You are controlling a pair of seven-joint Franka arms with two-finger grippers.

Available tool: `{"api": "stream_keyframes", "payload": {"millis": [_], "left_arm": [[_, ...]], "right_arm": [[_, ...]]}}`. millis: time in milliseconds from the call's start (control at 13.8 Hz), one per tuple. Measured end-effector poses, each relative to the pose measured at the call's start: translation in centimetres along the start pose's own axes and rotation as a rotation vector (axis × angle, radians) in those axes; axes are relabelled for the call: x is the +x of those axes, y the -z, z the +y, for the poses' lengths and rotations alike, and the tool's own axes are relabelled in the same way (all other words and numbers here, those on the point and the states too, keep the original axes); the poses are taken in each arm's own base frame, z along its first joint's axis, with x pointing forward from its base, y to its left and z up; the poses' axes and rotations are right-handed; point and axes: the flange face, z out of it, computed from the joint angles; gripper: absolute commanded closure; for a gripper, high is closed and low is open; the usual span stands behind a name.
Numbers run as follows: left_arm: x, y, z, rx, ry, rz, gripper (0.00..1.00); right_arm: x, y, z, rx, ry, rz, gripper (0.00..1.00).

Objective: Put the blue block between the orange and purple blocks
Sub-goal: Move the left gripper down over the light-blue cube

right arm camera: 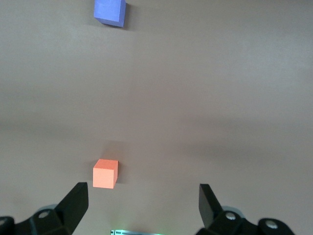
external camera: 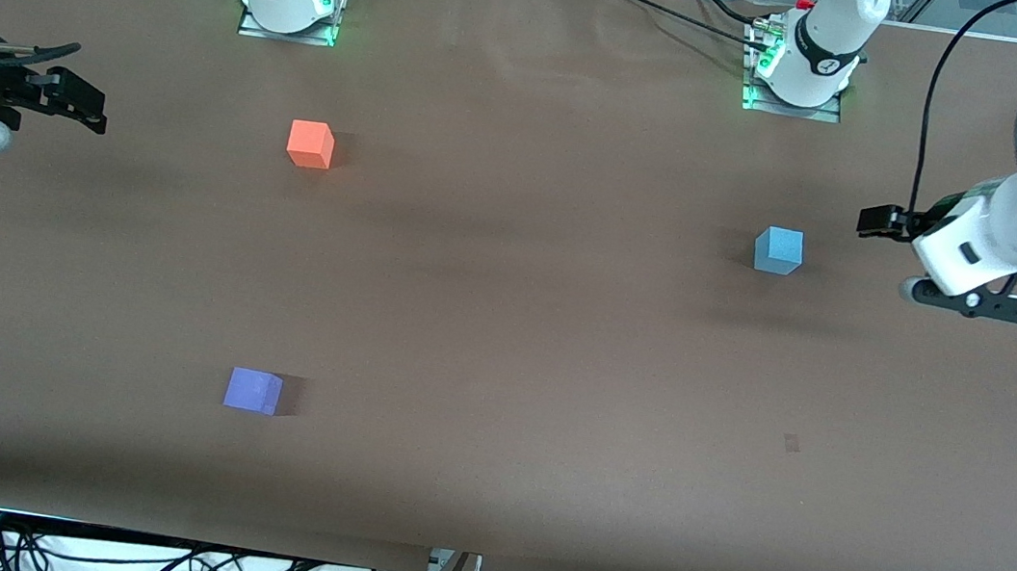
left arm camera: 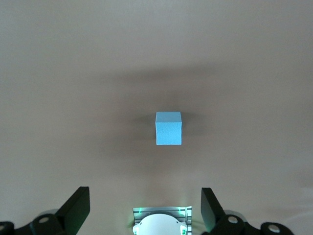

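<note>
Hovering at the frame's right edge, the left gripper [external camera: 875,220] has fingers spread wide, holding nothing; blue block [external camera: 779,250] sits right-center. Right gripper [external camera: 89,110] waits spread at left edge. Orange block [external camera: 310,145] upper left, purple block [external camera: 253,390] lower left.

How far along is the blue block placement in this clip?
Nothing is done yet. The blue block sits untouched toward the left arm's end of the table, apart from the orange block and purple block. Both pincers are open and empty: the left pincer is up in the air beside the blue block, the right pincer waits. Grasp, carry and placement remain.
</note>
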Motion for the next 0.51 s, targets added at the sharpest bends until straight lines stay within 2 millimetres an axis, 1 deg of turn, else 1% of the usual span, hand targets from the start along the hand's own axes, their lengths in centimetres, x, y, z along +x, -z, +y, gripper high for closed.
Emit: {"api": "stream_keyframes", "payload": {"millis": [218,290,435,508], "left_arm": [[0.7,-5.2,0.0,0.0,0.0,0.025,0.0],[0.5,-7.3,0.4,0.003,-0.011,0.046,0.0],[-0.2,-11.4,2.1,0.012,-0.041,0.082,0.0],[-0.6,-13.2,2.6,0.015,-0.051,0.093,0.0]], "right_arm": [[0.0,0.0,0.0,0.0,0.0,0.0,0.0],[0.0,0.0,0.0,0.0,0.0,0.0,0.0],[0.0,0.0,0.0,0.0,0.0,0.0,0.0],[0.0,0.0,0.0,0.0,0.0,0.0,0.0]]}}
